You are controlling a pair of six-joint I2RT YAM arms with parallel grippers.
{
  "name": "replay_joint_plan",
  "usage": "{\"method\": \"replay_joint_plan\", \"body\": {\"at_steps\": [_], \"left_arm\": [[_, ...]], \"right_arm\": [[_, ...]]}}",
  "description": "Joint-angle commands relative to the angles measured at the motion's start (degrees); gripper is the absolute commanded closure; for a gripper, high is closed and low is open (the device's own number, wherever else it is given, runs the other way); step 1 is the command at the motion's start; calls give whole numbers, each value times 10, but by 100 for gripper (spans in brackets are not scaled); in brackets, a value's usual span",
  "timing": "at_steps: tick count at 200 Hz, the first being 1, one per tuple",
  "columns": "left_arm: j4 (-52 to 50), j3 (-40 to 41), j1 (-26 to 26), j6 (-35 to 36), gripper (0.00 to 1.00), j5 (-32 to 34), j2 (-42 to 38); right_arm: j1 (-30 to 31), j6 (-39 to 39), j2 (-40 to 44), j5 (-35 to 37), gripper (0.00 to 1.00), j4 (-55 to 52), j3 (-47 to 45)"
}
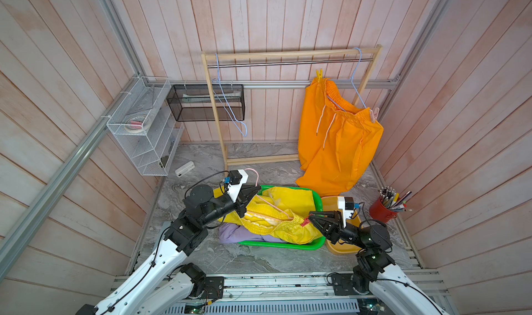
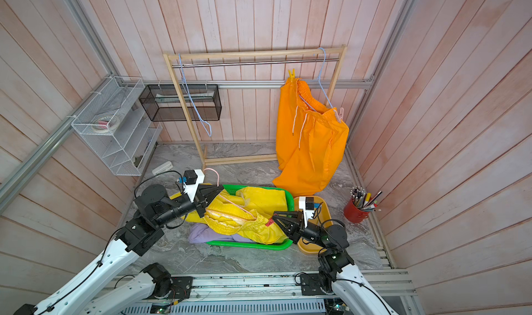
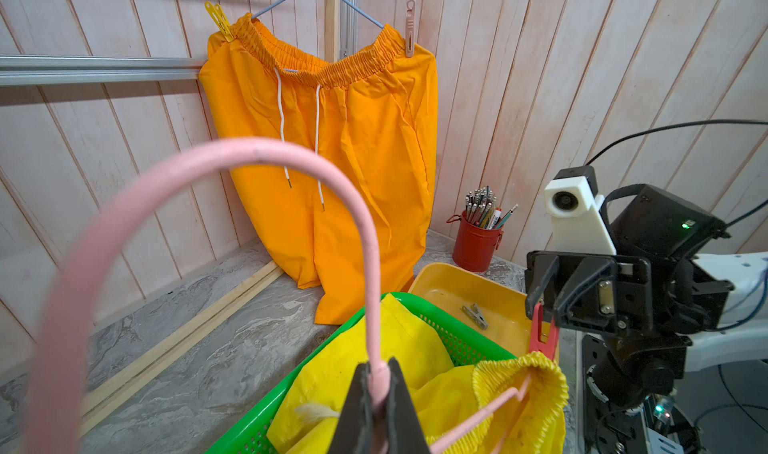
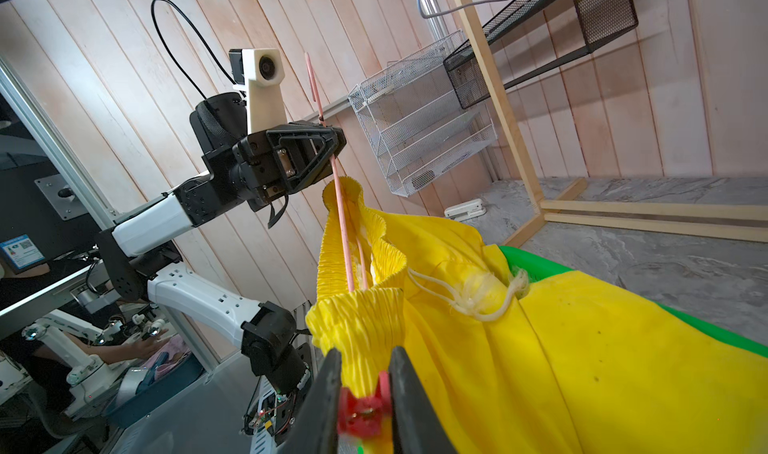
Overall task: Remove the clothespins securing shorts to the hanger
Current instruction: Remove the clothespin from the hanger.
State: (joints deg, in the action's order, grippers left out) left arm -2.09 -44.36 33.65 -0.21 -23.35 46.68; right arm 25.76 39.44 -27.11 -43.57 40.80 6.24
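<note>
"Which pin is it on?"

"The red clothespin, on the waistband of the yellow shorts in the green basket. The right gripper is pinching it, jaws narrow. The left gripper is clamped on the pink hanger."

"Next?"

"I'd say squeeze until it gapes, pull it clear, then carry it to the yellow tray."

Round the edges we've got a light wooden garment rack at the back, a white wire shelf and a black mesh bin on the pink plank wall, plus a green plastic basket beside a yellow plastic tray and a red tin of pens on the grey marbled tabletop.
</note>
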Motion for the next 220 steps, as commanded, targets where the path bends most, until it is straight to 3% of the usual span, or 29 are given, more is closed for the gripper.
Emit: {"method": "replay_joint_plan", "body": {"at_steps": [1,72,147,174,203,220], "left_arm": [[24,-2,-3,1,100,-2,-6],[27,1,-3,7,100,1,-5],[31,21,-3,15,100,10,-12],[37,23,-3,12,100,9,-11],[39,22,-3,9,100,3,-14],[44,23,-3,6,100,-2,-17]], "right_arm": [[-2,2,-4,-4,80,15,-3],[-2,-15,11,13,96,-20,14],[-2,-58,59,153,100,-160,59],[-2,-57,91,303,100,-280,78],[-3,-13,135,559,99,-446,85],[-3,7,152,626,99,-491,78]]}}
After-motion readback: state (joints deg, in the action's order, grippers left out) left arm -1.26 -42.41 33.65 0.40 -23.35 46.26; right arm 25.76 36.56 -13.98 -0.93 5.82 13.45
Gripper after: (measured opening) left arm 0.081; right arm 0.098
